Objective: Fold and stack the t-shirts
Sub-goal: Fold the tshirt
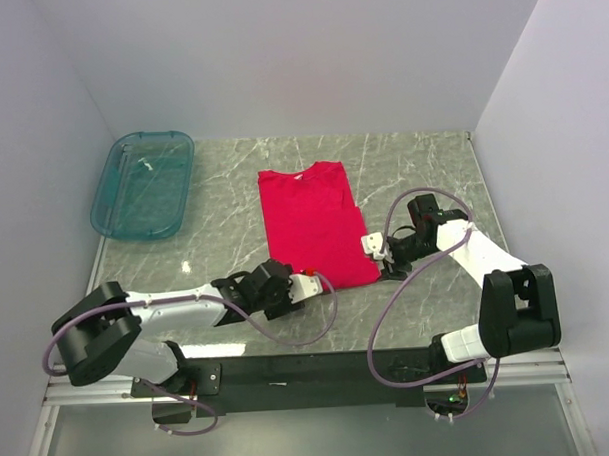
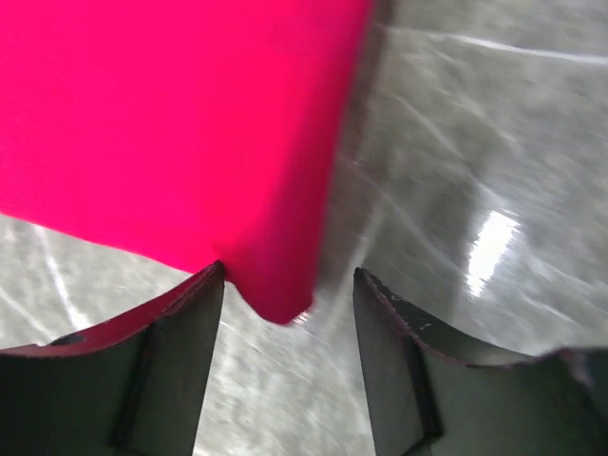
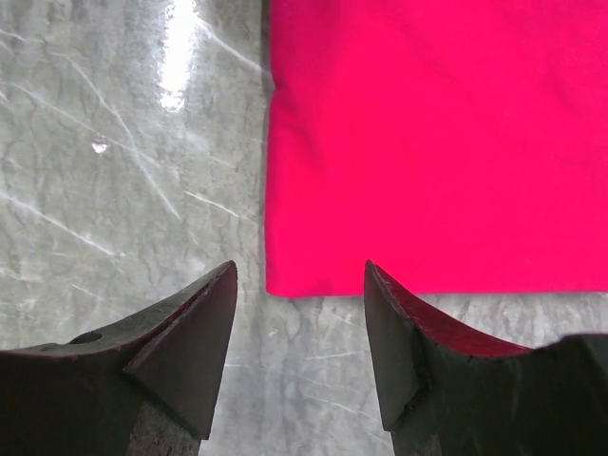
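A see-through teal tub (image 1: pixel 143 184) sits at the far left corner of the grey marble table (image 1: pixel 423 174). It may poke over the table's left edge. White walls (image 1: pixel 299 58) stand around the table.

The shirt (image 1: pixel 312 223) lies flat mid-counter (image 1: pixel 432 163), with the tub (image 1: pixel 143 184) well apart at the back left. The left gripper (image 1: pixel 316 284) is at the shirt's near edge — a corner between its jaws. The right gripper (image 1: pixel 368 248) is just beside the right edge.
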You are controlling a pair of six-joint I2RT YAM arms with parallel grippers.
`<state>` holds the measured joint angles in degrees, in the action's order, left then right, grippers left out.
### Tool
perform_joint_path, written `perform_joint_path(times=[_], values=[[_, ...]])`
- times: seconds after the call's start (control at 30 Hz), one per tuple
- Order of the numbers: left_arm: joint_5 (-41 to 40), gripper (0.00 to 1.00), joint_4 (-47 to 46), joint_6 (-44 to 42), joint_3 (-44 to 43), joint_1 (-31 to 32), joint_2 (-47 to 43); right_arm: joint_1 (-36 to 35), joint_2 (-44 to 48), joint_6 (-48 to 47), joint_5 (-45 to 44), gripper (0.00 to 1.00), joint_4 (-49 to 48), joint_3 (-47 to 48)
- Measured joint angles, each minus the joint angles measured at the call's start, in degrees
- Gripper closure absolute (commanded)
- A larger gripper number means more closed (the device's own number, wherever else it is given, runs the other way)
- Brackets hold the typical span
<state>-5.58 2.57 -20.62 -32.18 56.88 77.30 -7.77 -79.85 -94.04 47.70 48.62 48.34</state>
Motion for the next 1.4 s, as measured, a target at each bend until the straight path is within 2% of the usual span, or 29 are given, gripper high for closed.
perform_joint_path(times=[0.13,0.27,0.3,0.33,0.4,0.43,0.63,0.83,1.07,1.17,1.3,1.4], values=[[-3.1,0.47,-1.5,-0.6,-0.5,0.0,2.1,-0.2,0.0,-0.5,-0.9,0.38,-0.8,0.0],[-4.7,0.69,-2.4,-0.9,-0.7,0.2,3.3,-0.4,0.0,-1.8,-2.5,0.38,-2.0,-0.6],[-5.0,0.81,-2.5,-1.2,-0.7,0.3,3.8,-0.5,0.0,-2.0,-3.2,0.38,-2.3,-0.9],[-5.3,0.87,-2.6,-0.9,-0.7,0.4,4.0,-0.8,-0.1,-2.3,-4.0,0.38,-2.5,-1.2],[-5.9,0.98,-3.0,-1.0,-0.7,0.9,4.3,-1.6,-0.1,-3.0,-5.6,0.38,-3.1,-1.7],[-6.2,0.99,-3.0,-0.8,-0.7,1.0,4.3,-1.9,-0.1,-3.3,-6.3,0.38,-3.2,-2.0],[-6.4,0.99,-3.9,-0.1,-0.7,2.4,4.3,-6.6,0.1,-4.3,-11.6,0.38,-7.4,-7.1],[-6.6,0.99,-5.0,0.8,-0.7,3.5,5.0,-10.6,0.2,-1.2,-16.0,0.41,-12.6,-9.5],[-7.0,0.99,-5.6,0.9,-0.3,4.0,5.0,-11.4,0.3,1.6,-18.9,0.42,-18.3,-9.5],[-7.0,0.99,-5.8,0.9,-0.2,4.0,5.0,-11.5,0.2,1.7,-20.0,0.46,-19.1,-9.5],[-7.0,1.00,-5.9,0.9,-0.1,4.1,5.0,-11.5,-0.7,1.9,-21.4,0.61,-19.7,-9.5],[-6.8,1.00,-6.4,0.8,0.1,4.2,5.0,-11.6,-0.9,2.1,-22.3,0.87,-20.5,-9.5]])
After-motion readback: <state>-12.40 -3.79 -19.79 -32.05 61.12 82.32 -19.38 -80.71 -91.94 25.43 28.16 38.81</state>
